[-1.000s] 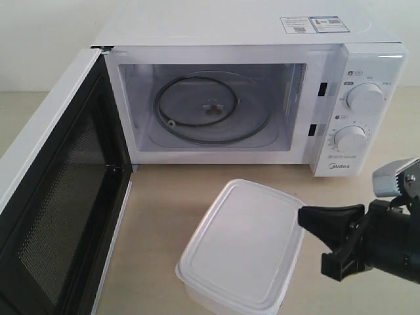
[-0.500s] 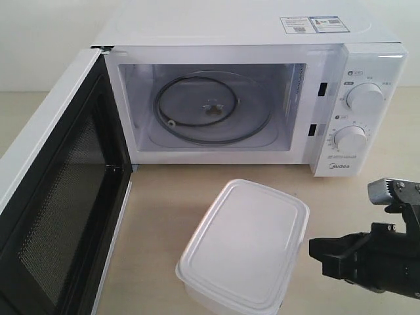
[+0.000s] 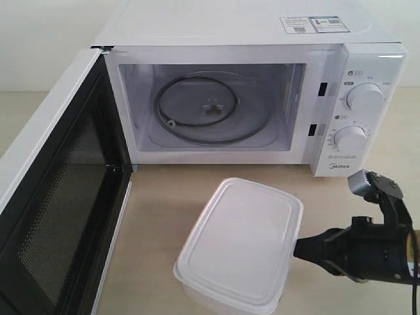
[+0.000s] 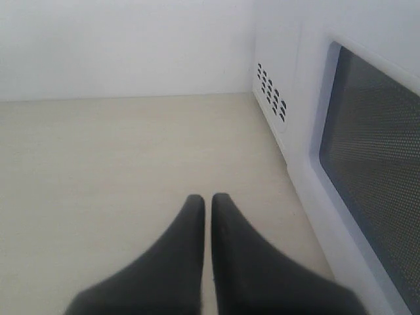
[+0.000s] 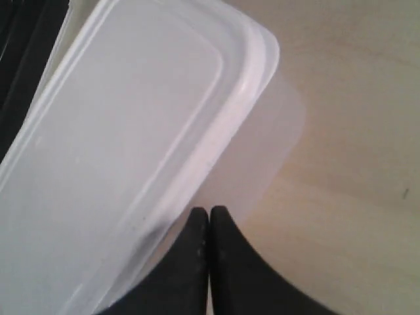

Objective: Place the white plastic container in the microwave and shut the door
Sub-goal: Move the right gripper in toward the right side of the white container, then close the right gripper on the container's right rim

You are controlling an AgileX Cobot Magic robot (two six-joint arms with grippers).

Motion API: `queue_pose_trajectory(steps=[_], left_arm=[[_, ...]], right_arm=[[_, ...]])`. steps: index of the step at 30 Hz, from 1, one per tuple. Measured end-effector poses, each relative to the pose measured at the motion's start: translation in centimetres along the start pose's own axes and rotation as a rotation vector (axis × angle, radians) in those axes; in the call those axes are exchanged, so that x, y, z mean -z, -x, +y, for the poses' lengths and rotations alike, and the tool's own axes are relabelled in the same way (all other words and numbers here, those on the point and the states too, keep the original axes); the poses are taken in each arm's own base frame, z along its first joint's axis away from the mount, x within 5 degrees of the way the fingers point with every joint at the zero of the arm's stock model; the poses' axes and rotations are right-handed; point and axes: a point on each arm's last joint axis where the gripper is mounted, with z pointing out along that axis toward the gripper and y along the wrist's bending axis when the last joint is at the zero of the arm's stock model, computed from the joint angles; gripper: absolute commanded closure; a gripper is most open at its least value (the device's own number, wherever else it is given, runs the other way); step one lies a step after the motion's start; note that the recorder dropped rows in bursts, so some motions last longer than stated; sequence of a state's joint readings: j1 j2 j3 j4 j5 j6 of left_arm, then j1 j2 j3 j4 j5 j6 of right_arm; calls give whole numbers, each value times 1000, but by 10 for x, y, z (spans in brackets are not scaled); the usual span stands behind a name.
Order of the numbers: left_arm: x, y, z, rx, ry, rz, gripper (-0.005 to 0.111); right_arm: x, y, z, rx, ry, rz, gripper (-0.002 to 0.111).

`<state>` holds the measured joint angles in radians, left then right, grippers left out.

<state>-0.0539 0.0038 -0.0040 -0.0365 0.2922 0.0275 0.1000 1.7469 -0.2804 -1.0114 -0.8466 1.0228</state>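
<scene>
A pale wooden table (image 3: 164, 197) fills the scene, and a plain white wall (image 3: 39, 39) stands behind it at the far side. The microwave (image 3: 223, 52) sits on the far part of the table. It is white, with two round dials (image 3: 365, 96) on its right side and stickers (image 3: 312, 24) on its top. The door (image 3: 59, 190) is wide open and swings out to the near left, showing its black inner frame and dark mesh window. Inside the microwave there is only a round glass plate (image 3: 213, 108) on the floor of the box. The white plastic container (image 3: 239, 246) is outside, on the table in front of the microwave, near the front edge of the scene, with its lid on. It sits a little turned, with one corner pointing to the microwave. The right gripper (image 3: 298, 247) comes in low from the right. Its two black fingers (image 5: 197, 230) are pressed together with nothing between them, and their tips are right at the container's right side, just under the lid's rim, touching it or almost. The left gripper (image 4: 205, 200) is well above the bare table on the outer side of the open door, near the small air holes (image 4: 269, 92) in the microwave's left wall. Its fingers are pressed together too and hold nothing. The exterior view does not show it.
</scene>
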Motion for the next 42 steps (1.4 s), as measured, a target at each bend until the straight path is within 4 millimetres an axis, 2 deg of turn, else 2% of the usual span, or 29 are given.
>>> queue_pose_trajectory(steps=[4,10,14,18,23,27,32,35,38,42], left_arm=[[0,0,0,0,0,0,102],[0,0,0,0,0,0,102],[0,0,0,0,0,0,102],[0,0,0,0,0,0,102],[0,0,0,0,0,0,102],[0,0,0,0,0,0,102],[0,0,0,0,0,0,102],[0,0,0,0,0,0,102],[0,0,0,0,0,0,102],[0,0,0,0,0,0,102]], right_arm=[[-15,17,-2,-5,23,-8,109],[-45,31,17,72,84,37,109],[-53,36,23,107,82,47,109],[-46,39,18,109,18,40,109],[-18,43,11,96,-30,-15,109],[-5,39,18,112,51,27,109],[-3,34,32,75,203,65,109],[-3,34,32,17,202,78,108],[-3,32,29,-25,170,95,101],[-3,32,28,-43,158,102,85]])
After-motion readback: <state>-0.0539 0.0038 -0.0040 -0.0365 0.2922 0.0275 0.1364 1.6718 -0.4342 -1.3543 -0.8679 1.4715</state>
